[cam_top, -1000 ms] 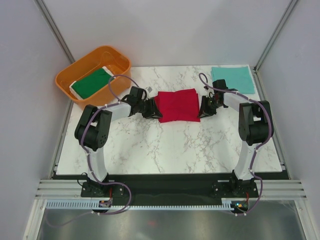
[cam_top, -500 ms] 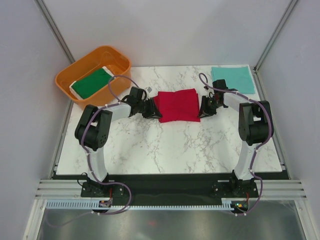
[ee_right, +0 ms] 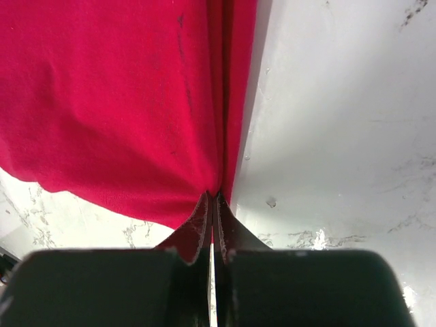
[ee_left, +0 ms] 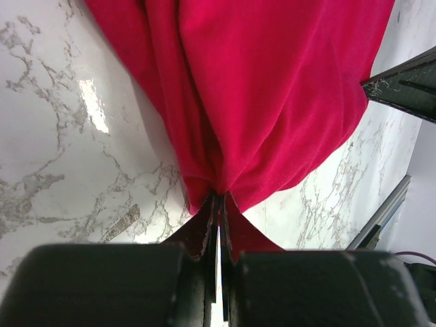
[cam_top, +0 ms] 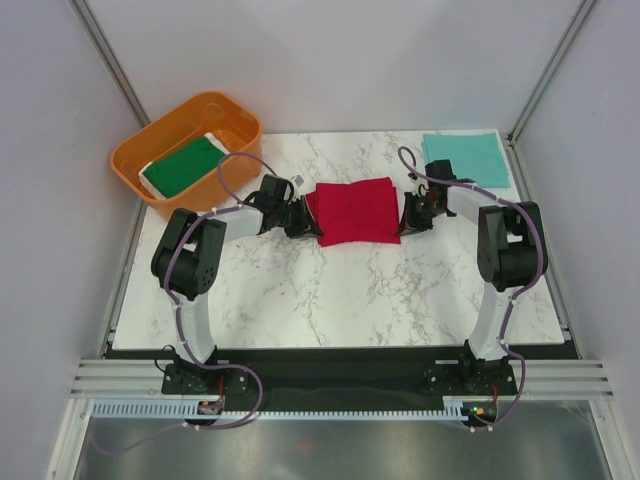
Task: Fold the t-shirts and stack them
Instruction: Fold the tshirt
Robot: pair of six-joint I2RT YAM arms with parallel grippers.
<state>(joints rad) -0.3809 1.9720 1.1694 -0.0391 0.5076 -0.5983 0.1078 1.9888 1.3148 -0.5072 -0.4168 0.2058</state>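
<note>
A robotics laboratory test cell is shown. The space is enclosed by plain pale grey wall panels [cam_top: 330, 60] held in bare aluminium frame struts [cam_top: 112, 60]. Two black-and-white jointed robot arms, left [cam_top: 188, 262] and right [cam_top: 508, 255], are bolted to a black base plate [cam_top: 330, 372] carried on silver aluminium rails [cam_top: 120, 378], beside a white slotted cable duct [cam_top: 340, 412]. Loose grey-purple cables [cam_top: 241, 154] are run along the arms. A white marble-patterned surface [cam_top: 340, 290] is fitted inside the frame. A bright red cloth t-shirt [cam_top: 355, 210] and a folded teal cloth t-shirt [cam_top: 465, 158] are laid out on it, and an orange plastic tub [cam_top: 128, 172] is set at its far left corner.
</note>
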